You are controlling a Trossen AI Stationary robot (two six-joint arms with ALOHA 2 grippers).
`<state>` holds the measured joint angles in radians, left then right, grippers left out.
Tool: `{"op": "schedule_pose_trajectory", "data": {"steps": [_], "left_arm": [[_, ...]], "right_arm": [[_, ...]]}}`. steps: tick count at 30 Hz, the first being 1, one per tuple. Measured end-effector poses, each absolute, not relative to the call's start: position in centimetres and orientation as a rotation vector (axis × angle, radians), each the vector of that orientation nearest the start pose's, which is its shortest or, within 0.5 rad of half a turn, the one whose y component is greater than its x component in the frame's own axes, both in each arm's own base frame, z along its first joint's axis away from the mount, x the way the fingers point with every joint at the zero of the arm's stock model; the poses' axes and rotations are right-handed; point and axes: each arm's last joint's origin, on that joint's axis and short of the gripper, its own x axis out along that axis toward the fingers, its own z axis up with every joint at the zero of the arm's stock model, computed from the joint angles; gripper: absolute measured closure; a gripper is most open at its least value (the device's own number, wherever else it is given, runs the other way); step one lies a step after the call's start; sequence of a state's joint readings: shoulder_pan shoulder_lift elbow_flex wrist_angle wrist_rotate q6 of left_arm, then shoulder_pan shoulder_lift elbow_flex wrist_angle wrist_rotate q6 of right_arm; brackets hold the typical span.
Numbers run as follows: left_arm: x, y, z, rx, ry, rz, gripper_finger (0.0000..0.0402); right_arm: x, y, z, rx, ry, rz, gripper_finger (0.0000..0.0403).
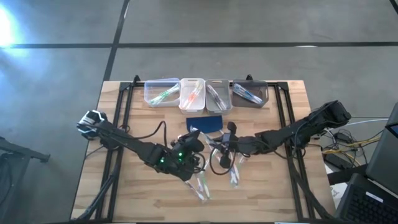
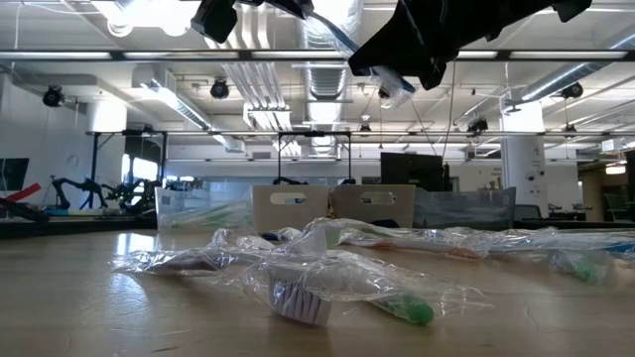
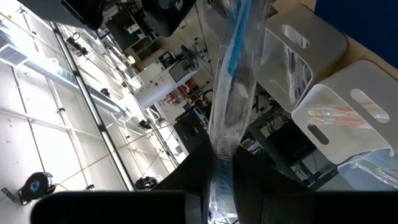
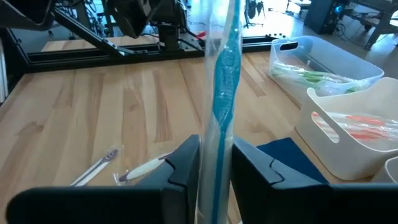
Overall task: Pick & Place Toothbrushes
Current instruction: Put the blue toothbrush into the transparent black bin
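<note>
Blue-handled toothbrush (image 4: pixel 224 74) in clear wrap is up off the desk (image 1: pixel 124 186) mid-desk, pinched from both ends: right tool (image 4: pixel 214 168) clenched on one end, left tool (image 3: pixel 225 180) clenched on the other, both just near-side of the dark blue pad (image 1: pixel 205 122). More wrapped toothbrushes (image 2: pixel 337 288) lie loose on the desk below and near-side of the tools, green-handled one nearest the low camera. Four bins (image 1: pixel 205 94) in a row at the far edge hold sorted brushes, green, orange, greyish, blue; no readable labels or writing.
</note>
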<state>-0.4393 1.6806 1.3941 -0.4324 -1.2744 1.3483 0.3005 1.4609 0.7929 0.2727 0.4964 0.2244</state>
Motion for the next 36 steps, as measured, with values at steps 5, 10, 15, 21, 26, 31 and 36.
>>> {"op": "schedule_pose_trajectory", "data": {"steps": [5,10,15,21,26,31,36], "left_arm": [[33.6,-12.7,30.4,1.760,0.995,0.383,0.0343],[33.6,-12.8,30.4,1.739,0.986,0.393,0.0320],[33.6,-12.8,30.4,1.727,0.981,0.399,0.0271],[33.5,-12.8,30.4,1.709,0.979,0.423,0.0213],[32.9,-12.5,30.8,1.668,0.993,0.519,0.0188],[30.4,-11.2,32.2,1.547,0.976,0.641,0.0184],[26.4,-9.4,33.3,1.233,0.907,0.661,0.0184]], "right_arm": [[29.7,7.7,22.5,0.068,0.340,-0.234,0.0336],[29.7,7.7,22.5,0.067,0.340,-0.238,0.0368],[29.7,7.8,22.5,0.066,0.342,-0.235,0.0383],[29.7,7.8,22.5,0.066,0.343,-0.236,0.0376],[29.7,7.7,22.5,0.065,0.345,-0.236,0.0380],[29.7,7.7,22.5,0.065,0.346,-0.237,0.0384],[29.6,7.7,22.6,0.066,0.342,-0.237,0.0371]]}}
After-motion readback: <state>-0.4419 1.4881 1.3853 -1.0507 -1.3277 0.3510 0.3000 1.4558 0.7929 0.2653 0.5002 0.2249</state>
